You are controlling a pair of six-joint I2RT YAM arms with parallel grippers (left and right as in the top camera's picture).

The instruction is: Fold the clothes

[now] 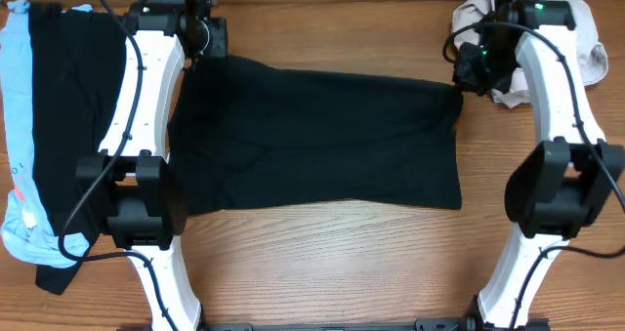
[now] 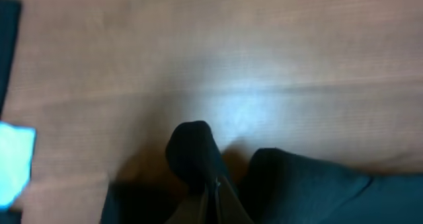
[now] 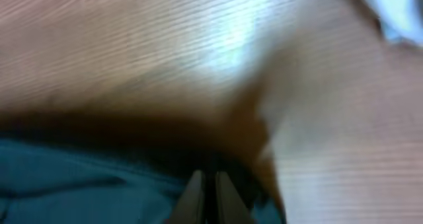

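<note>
Left tool [image 2: 215, 201] and right tool [image 3: 211, 194] are both pinched shut on the black garment's [image 1: 322, 141] far corners; it lies spread on the surface [image 1: 322, 263]. First fold, I reckon: lift both evenly, bring toward me.

We find the left arm [image 1: 137, 97] and right arm [image 1: 559, 87] alike — glossy white tapered links between chunky black joint housings [image 1: 145, 206]. Thin black cables [image 1: 98, 175] trail along each shell. Small green lights [image 1: 537, 7] glow at 2 o'clock overhead. The left gripper [image 2: 215, 191] and right gripper [image 3: 211, 194] end in slim dark fingers (blurred up close).
</note>
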